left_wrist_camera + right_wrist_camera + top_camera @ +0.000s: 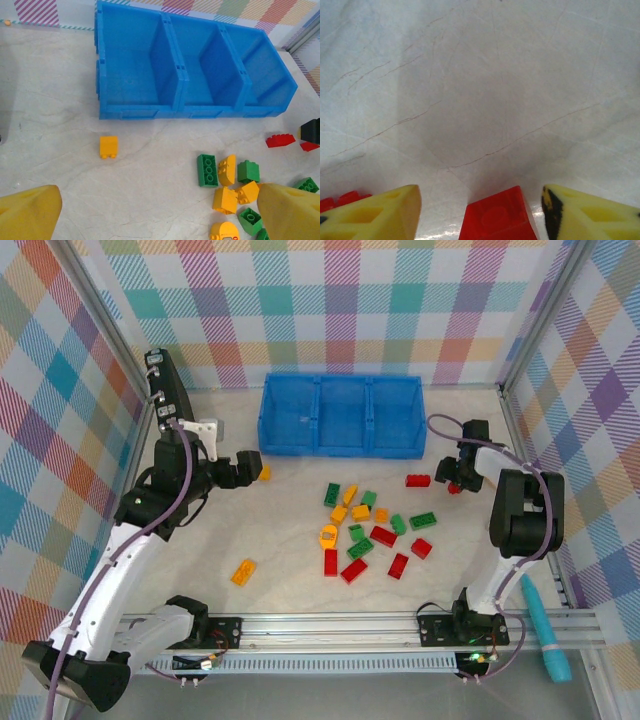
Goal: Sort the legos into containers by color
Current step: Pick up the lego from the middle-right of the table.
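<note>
Pale marbled tabletop (300, 540) is carrying the whole scene, with checked pastel walls (350, 310) standing around it. A blue bin (340, 445) is sitting at the far side, its three containers lying side by side and opening upward. The legos (365, 530) are lying scattered on the table in front of the bin, red, green and orange mixed together, all outside it. One orange brick (108, 146) is sitting alone just in front of the bin's left container. The left gripper (159, 192) is hovering near that brick, its jaws spread wide and grasping nothing. The right gripper (480, 192) is reaching down in front of the bin's right end. Its yellow fingers (380, 215) are standing on either side of a red brick (497, 217) on the table. A gap is showing between the brick and one finger, so the brick is not clamped. Another red brick (418, 480) is lying between that gripper and the bin.
</note>
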Robot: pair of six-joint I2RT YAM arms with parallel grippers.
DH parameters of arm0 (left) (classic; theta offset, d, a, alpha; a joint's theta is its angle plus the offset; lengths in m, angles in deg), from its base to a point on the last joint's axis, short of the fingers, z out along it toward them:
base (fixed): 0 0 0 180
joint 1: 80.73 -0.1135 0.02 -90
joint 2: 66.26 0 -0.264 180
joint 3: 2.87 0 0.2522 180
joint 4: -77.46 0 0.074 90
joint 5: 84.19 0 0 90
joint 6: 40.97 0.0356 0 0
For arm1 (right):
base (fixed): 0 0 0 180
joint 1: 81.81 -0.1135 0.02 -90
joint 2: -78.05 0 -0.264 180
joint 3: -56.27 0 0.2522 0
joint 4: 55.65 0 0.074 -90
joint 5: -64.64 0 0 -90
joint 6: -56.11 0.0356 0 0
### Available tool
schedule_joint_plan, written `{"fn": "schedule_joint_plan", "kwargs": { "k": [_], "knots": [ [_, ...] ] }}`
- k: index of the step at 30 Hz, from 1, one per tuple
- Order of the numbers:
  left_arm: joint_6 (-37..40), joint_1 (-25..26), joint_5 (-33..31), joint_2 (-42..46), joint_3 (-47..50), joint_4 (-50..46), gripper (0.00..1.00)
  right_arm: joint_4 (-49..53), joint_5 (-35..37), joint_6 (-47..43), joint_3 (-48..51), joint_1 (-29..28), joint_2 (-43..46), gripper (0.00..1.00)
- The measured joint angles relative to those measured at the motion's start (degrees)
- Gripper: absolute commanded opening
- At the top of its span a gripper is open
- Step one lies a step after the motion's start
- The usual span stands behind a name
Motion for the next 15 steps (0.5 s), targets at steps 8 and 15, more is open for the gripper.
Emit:
{"fn": "schedule_joint_plan", "kwargs": {
  "k": [8,15],
  "knots": [
    [-0.6,0.0,-0.5,-0.1,-0.7,-0.2,1.00,0.8,1.0,-0.3,0.0,0.0,-1.1,0.46],
    [-1.3,0.0,-0.6,-0.1,-1.2,-0.5,1.00,1.3,1.5,-0.6,0.0,0.0,-1.1,0.34]
  ]
}}
